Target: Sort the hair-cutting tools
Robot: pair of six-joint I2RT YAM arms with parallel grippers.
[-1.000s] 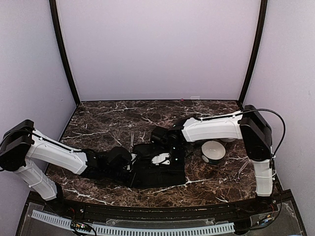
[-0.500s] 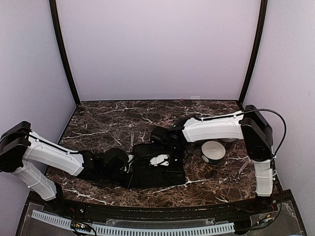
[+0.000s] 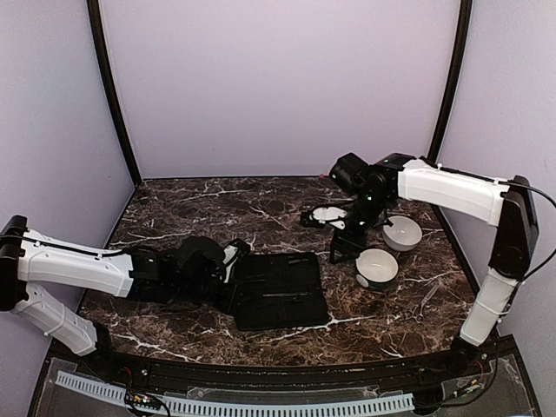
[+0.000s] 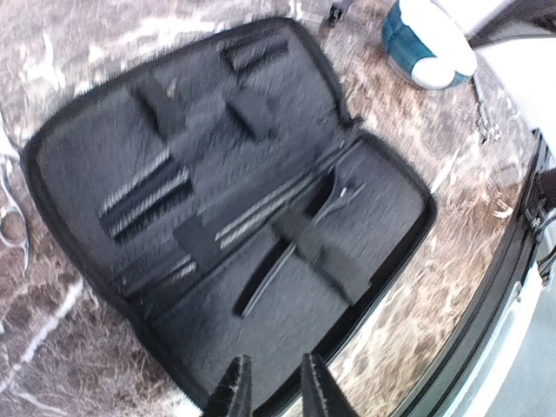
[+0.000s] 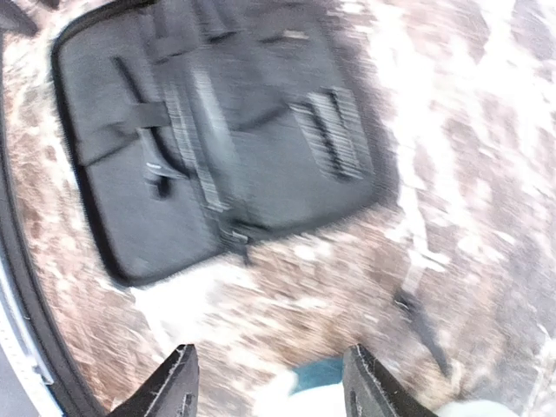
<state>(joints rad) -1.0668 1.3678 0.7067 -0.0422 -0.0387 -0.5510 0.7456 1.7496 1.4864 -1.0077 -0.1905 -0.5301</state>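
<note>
The black zip case (image 4: 261, 174) lies open flat, with dark combs (image 4: 143, 201) and a slim dark scissor-like tool (image 4: 291, 252) strapped inside. One pair of silvery scissors (image 4: 10, 208) lies on the marble just beyond the case. A thin silvery tool (image 3: 427, 300) lies at the right. My left gripper (image 4: 276, 395) hovers over the case's (image 3: 278, 291) left edge, open a little, with nothing between its fingers. High above the marble, my right gripper (image 5: 274, 382) is open wide and empty, left of the near bowl (image 5: 321, 387). A slim dark piece (image 5: 421, 321) shows blurred on the table.
Two round white bowls stand at the right, the nearer one (image 3: 378, 268) teal outside, the other (image 3: 402, 233) behind it. The right gripper (image 3: 325, 233) hangs between case and bowls. The table's front rail (image 4: 512, 261) runs close to the case.
The right arm has let go of the case, opened, and swung up and back to the right towards the bowls. The left gripper has opened slightly and drawn back to the case's left edge.
</note>
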